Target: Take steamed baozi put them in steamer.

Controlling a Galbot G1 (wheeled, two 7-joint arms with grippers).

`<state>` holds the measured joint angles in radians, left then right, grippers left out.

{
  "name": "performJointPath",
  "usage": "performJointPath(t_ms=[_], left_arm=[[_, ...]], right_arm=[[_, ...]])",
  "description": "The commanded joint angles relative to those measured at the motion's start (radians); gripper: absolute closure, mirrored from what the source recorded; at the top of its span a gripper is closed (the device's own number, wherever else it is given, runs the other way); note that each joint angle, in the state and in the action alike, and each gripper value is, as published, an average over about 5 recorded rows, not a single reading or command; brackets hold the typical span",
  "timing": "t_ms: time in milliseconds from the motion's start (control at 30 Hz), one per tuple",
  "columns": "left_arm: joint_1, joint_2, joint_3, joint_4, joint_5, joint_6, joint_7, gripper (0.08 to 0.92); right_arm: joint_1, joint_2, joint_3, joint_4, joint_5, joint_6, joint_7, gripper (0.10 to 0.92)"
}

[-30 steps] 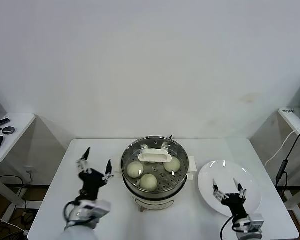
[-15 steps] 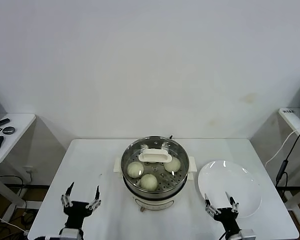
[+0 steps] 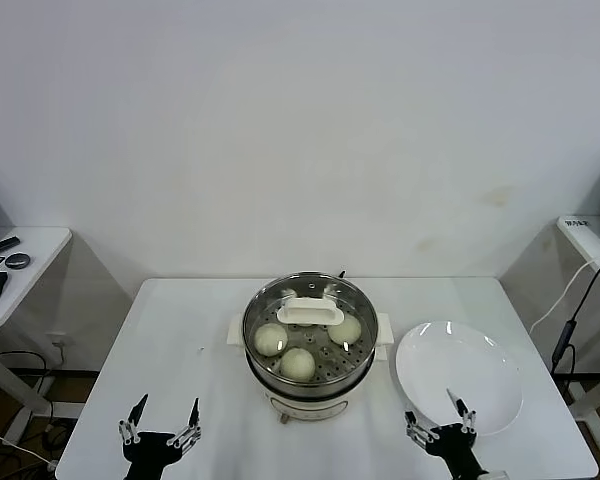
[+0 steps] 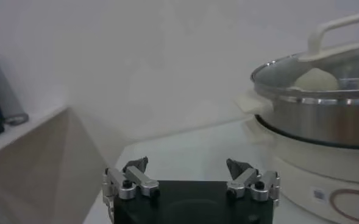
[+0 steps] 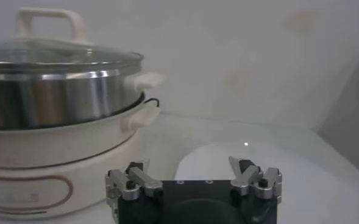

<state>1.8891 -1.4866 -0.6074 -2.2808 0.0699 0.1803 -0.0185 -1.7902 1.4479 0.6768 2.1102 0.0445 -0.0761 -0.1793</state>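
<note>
The steamer (image 3: 305, 385) stands at the table's middle with a glass lid (image 3: 325, 295) and its white handle (image 3: 310, 313) on top. Three baozi show through the glass: one (image 3: 270, 339) on the left, one (image 3: 298, 363) nearest me, one (image 3: 345, 329) on the right. My left gripper (image 3: 162, 425) is open and empty near the table's front edge, left of the steamer. My right gripper (image 3: 438, 425) is open and empty at the front, by the white plate (image 3: 460, 375). The left wrist view shows the left gripper (image 4: 187, 165) apart from the steamer (image 4: 325, 122). The right wrist view shows the right gripper (image 5: 187, 165) beside the steamer (image 5: 57, 91).
The plate (image 5: 219, 155) holds nothing and lies right of the steamer. A side table (image 3: 20, 265) with dark items stands beyond the table's left edge. Another table edge with a cable (image 3: 570, 310) is at the right.
Both grippers have drawn back toward the table's front edge, open and empty all along. The steamer, lid and baozi have not moved.
</note>
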Motion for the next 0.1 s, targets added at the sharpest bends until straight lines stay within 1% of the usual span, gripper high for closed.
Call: performJointPath(t_ms=[33, 100], left_arm=[[0.046, -0.003, -0.007, -0.054, -0.056, 0.002, 0.005, 0.177], [0.045, -0.002, -0.008, -0.050, -0.056, 0.001, 0.005, 0.177]], right_arm=[[-0.039, 0.000, 0.012, 0.063, -0.030, -0.039, -0.016, 0.203], [-0.039, -0.001, 0.013, 0.064, -0.029, -0.041, -0.016, 0.203]])
